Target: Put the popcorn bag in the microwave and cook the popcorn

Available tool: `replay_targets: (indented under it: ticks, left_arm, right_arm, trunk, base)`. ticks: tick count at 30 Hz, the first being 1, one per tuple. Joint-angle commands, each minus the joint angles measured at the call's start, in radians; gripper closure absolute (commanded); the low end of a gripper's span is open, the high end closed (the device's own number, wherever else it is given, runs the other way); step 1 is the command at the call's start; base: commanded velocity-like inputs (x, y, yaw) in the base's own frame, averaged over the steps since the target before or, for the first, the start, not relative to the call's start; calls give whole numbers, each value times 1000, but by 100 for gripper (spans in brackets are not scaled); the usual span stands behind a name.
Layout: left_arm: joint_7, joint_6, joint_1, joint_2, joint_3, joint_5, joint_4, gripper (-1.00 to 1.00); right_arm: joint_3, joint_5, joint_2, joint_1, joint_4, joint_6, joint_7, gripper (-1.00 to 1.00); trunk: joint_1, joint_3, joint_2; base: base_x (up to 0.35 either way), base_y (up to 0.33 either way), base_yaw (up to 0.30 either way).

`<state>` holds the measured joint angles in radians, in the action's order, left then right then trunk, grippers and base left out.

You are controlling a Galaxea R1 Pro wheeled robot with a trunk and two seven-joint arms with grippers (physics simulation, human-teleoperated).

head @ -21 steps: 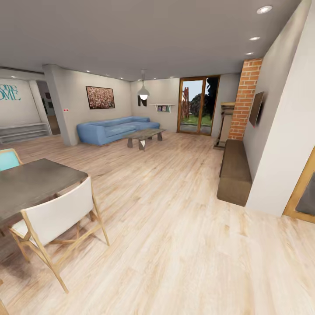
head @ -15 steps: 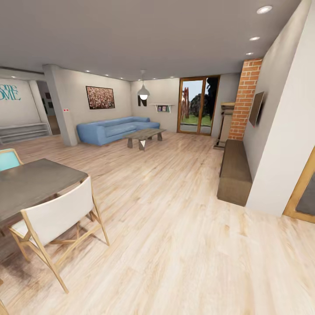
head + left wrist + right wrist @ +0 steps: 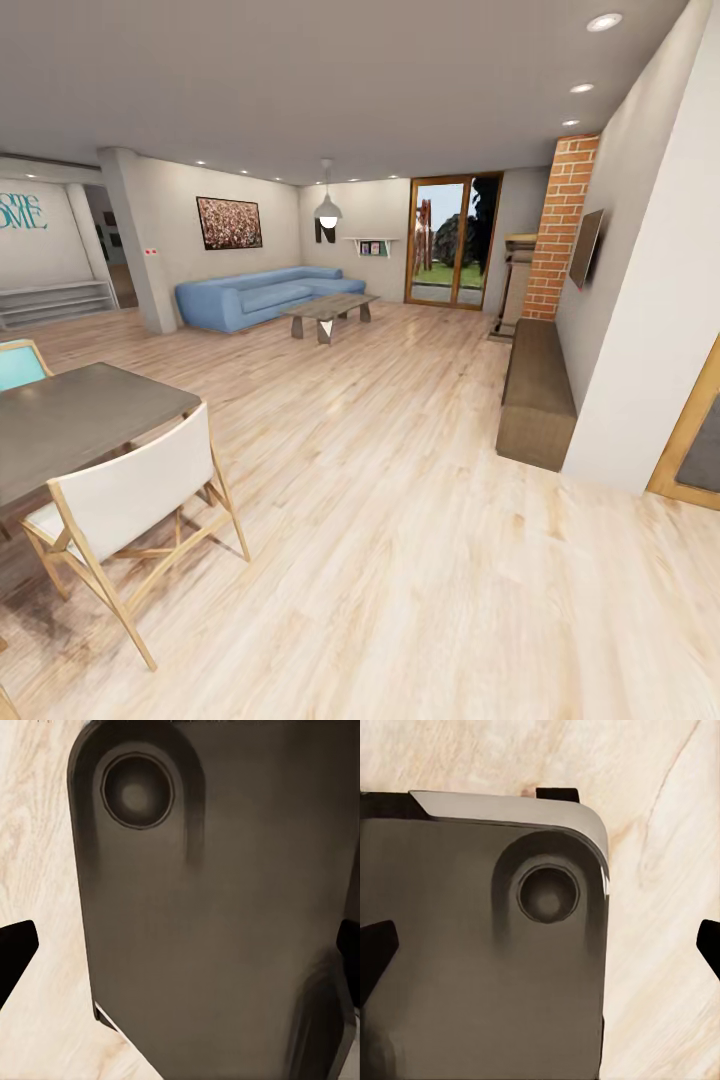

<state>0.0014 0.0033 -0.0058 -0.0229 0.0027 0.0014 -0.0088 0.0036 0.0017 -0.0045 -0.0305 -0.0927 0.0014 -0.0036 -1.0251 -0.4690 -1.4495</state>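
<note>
**A:** Which way is the popcorn bag from your grippers right now?

**B:** You can't say from here. Your head camera looks across a living room: a blue sofa (image 3: 262, 297) against the far wall, a low coffee table (image 3: 328, 310) just in front of it, a glass door (image 3: 452, 241) beyond, a brick column (image 3: 560, 220) to the right with a dark bench (image 3: 537, 392) at its foot. No kitchen, countertop, microwave or bag lies ahead of you, so neither arm can be called the nearer one.

**A:** So what does the next move turn on?

**B:** On the base, I'd judge, not the arms. You need to turn and drive until steel counters come up. The dining table (image 3: 75, 418) and the white chair (image 3: 130, 505) sit close on your left; open wood floor (image 3: 400, 520) runs ahead and to the right.

**A:** And the grippers?

**B:** Both are spread and empty. Through the left gripper (image 3: 180, 952) you see its dark fingertips wide apart, with the robot's own dark base panel (image 3: 217, 930) behind them. The right gripper (image 3: 540, 945) is likewise parted, nothing between the tips, over a dark base panel (image 3: 472, 982) and floor.
</note>
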Motion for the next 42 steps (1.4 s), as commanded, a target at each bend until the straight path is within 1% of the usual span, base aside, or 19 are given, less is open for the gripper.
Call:
replay_targets:
  ticks: [1, 2, 6, 7, 10, 11, 16, 17, 18, 21, 28, 36, 37, 38, 42]
  left_arm:
    - [0, -2, -1, 0, 0, 0, -1, -100]
    - [0, -3, -2, 0, 0, 0, -2, -100]
    - [0, -8, -25, 1, 0, 0, -24, -100]
    - [1, -8, -84, 1, 0, 0, -26, -100]
    - [3, -9, -128, 1, 0, -2, -27, -100]
    - [3, -9, -144, 2, 1, -3, -28, -100]
    - [3, -9, -146, 0, 4, 0, -28, -100]
    - [3, -10, -146, -1, 3, 1, -28, -100]
    - [3, -11, -146, -2, 1, 1, -28, -100]
    - [3, -11, -142, -3, -2, 0, -28, -100]
    - [3, -11, -138, -2, 2, 0, -27, -100]
    - [3, -12, -136, -4, 0, 1, -26, -100]
    - [3, -18, -135, -7, 0, 0, -26, -100]
    - [3, -40, -135, -11, 0, 0, -26, -100]
    - [3, -87, -136, -14, 0, 0, -26, -100]
  right_arm:
    - [1, 1, 0, 0, -1, 0, 0, -100]
    - [1, 1, -1, -1, -2, 0, 0, -100]
    - [1, 3, -19, -13, -14, -6, -1, -100]
    - [0, 3, -23, -14, -41, -7, -1, -100]
    - [2, 4, -29, -15, -107, -9, -1, -100]
    - [-2, 3, -36, -15, -150, -10, -10, -100]
    - [-1, 3, -44, -15, -173, -9, -23, -100]
    - [-9, -5, -56, -15, -174, -10, -23, -100]
    - [-11, -6, -58, -15, -174, -10, -24, -100]
    - [-11, -7, -59, -15, -174, -11, -24, -100]
    - [-11, -8, -61, -15, -173, -12, -24, -100]
    - [-11, -9, -72, -14, -168, -39, -23, -100]
    - [-11, -9, -72, -14, -168, -40, -22, -100]
    - [-12, -9, -72, -14, -167, -41, -22, -100]
    - [-13, -9, -72, -15, -168, -42, -22, -100]
  trunk:
    - [0, -1, -1]
    - [0, -1, -1]
    - [0, -1, -1]
    - [0, -1, -1]
    - [0, -1, -1]
    - [0, -1, -1]
    - [0, -1, -1]
    - [0, -1, -1]
    - [0, -1, -1]
    - [0, -1, -1]
    - [0, -1, -1]
    - [0, -1, -1]
    - [0, -1, -1]
    - [0, -1, -1]
    - [0, -1, -1]
  base:
    - [0, 0, 0]
    - [0, 0, 0]
    - [0, 0, 0]
    - [0, 0, 0]
    - [0, 0, 0]
    - [0, 0, 0]
    - [0, 0, -14]
    - [0, 0, -267]
    - [0, 0, -287]
    - [0, 0, -294]
    - [0, 0, -299]
    - [0, 0, -300]
    - [0, 0, -300]
    - [0, 0, -300]
    - [0, 0, -300]
